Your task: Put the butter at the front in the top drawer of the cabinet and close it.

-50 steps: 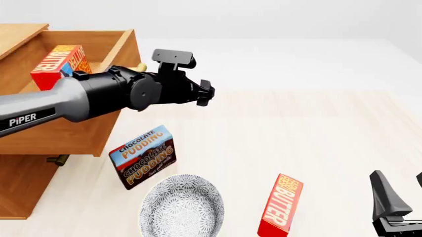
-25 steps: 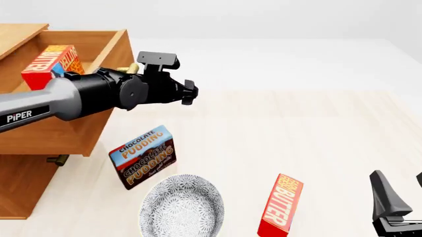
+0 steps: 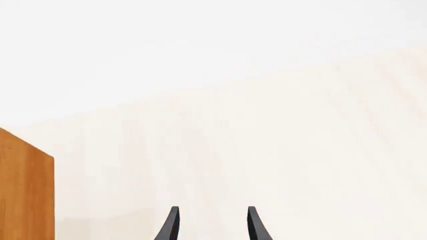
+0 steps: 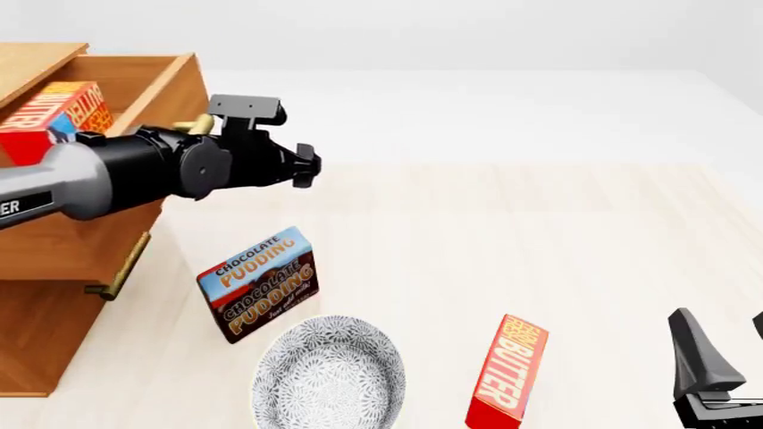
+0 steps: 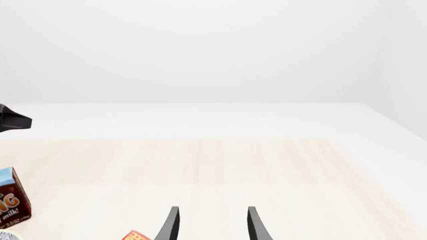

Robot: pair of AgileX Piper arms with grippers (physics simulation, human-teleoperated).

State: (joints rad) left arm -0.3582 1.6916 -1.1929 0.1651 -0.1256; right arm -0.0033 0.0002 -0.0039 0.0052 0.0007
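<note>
Butter (image 4: 48,116) sits inside top drawer (image 4: 89,246), part-open, desk's 10 o'clock. Left gripper (image 4: 307,167) and right gripper (image 5: 210,225): fingers apart, empty. Risk: forearm slips off drawer front, leaving the drawer ajar.

— Butter status?
— Red carton, the butter (image 4: 48,116), lies tilted inside the top drawer (image 4: 113,237), orange lettered face up.
— Drawer?
— Partly open, projecting from the honey-brown cabinet (image 4: 36,344) at the tabletop's left; its brass handle is mostly hidden.
</note>
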